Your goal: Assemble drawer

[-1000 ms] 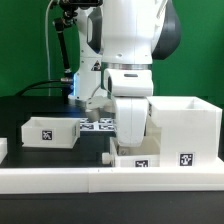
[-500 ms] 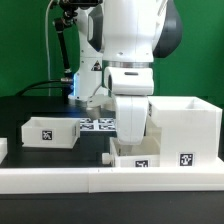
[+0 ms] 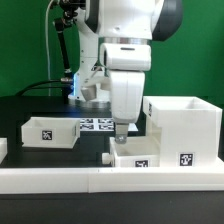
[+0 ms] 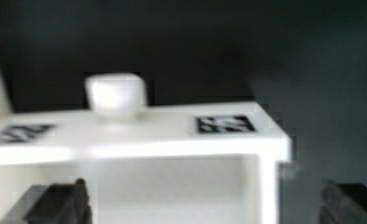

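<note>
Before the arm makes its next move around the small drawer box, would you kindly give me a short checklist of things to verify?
1. The gripper is open: ok; in the wrist view its fingers stand wide apart.
2. The gripper is free of the small drawer box: cannot tell; it hangs close over the box's rear edge.
3. The knob is in sight of the wrist view: ok.
4. The large housing box stands beside the small drawer box, on the exterior view's right: ok.
5. The housing's opening faces the drawer: cannot tell.
6. The second small box sits apart, on the exterior view's left: ok.
</note>
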`<action>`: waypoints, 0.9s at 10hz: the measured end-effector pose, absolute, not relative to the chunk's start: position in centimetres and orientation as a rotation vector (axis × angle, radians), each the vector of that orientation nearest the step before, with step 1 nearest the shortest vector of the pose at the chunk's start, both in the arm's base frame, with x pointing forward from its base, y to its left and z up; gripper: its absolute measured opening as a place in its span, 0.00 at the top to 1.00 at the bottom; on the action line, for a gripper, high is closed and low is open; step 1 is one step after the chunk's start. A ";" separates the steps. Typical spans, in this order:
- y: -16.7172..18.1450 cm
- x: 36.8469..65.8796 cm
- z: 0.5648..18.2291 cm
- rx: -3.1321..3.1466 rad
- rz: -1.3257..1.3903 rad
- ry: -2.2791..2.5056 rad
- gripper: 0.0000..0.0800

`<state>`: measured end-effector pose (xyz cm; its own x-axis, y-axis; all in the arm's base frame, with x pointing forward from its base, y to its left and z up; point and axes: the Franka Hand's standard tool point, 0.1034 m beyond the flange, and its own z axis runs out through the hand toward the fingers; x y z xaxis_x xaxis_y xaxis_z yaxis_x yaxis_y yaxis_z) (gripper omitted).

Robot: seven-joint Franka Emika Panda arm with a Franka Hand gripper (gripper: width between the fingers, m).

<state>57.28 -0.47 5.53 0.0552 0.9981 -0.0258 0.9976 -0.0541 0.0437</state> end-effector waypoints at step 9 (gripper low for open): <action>-5.5 59.3 5.7 2.201 0.126 2.248 0.19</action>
<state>59.32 -5.54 5.70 -0.0229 0.9979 0.0609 0.9984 0.0197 0.0522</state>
